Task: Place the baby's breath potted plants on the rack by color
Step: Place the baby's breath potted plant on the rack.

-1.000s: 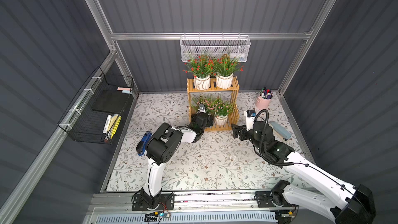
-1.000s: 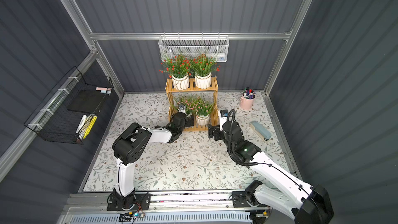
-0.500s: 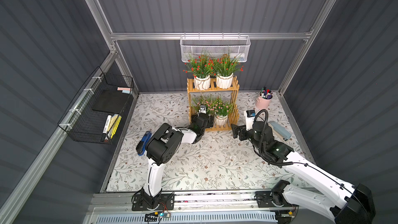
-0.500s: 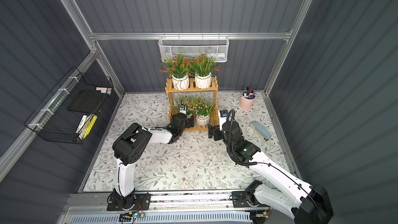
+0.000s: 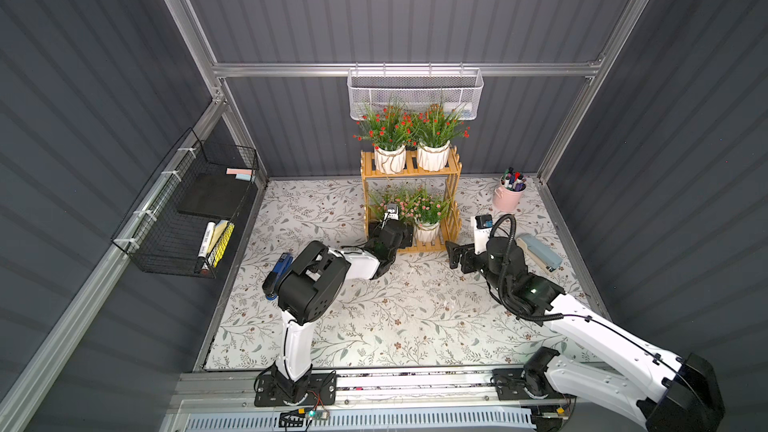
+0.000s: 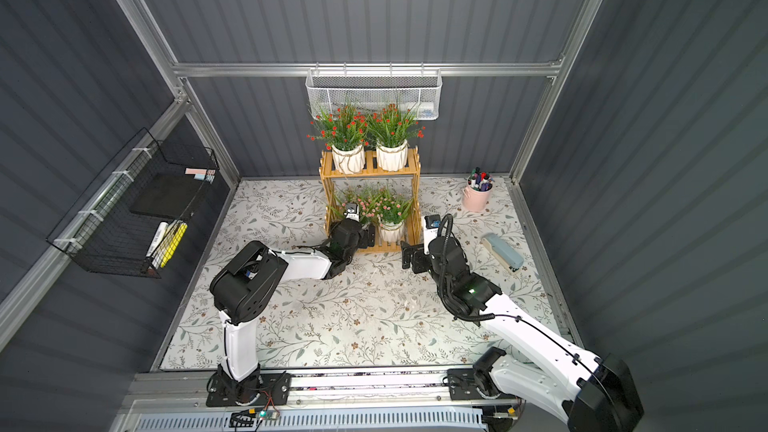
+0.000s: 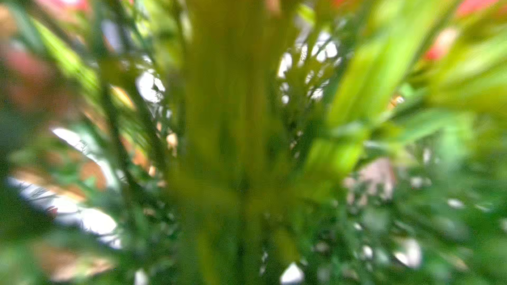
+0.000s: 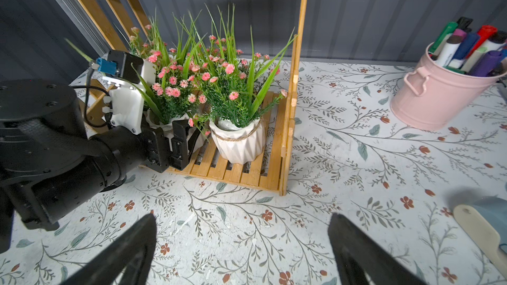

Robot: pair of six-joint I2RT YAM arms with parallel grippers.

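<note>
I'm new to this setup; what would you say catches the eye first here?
The wooden rack at the back stands out: two red-blossomed plants on its upper tier, two pink-blossomed plants on the lower. The left tool sits at one of the pink ones, while the right tool hangs open above the floral mat.

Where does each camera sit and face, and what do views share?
Top views: high at the front, looking down on the floral mat, two-tier wooden slat rack, left arm and right arm.
Left wrist: buried in blurred leaves of a pink-blossomed potted plant; no robot visible.
Right wrist: low over the mat, facing the rack's lower tier; shows its open right hand and the left hand at that plant's white pot.
Shared by top and right wrist: rack, pink bucket of markers.
</note>
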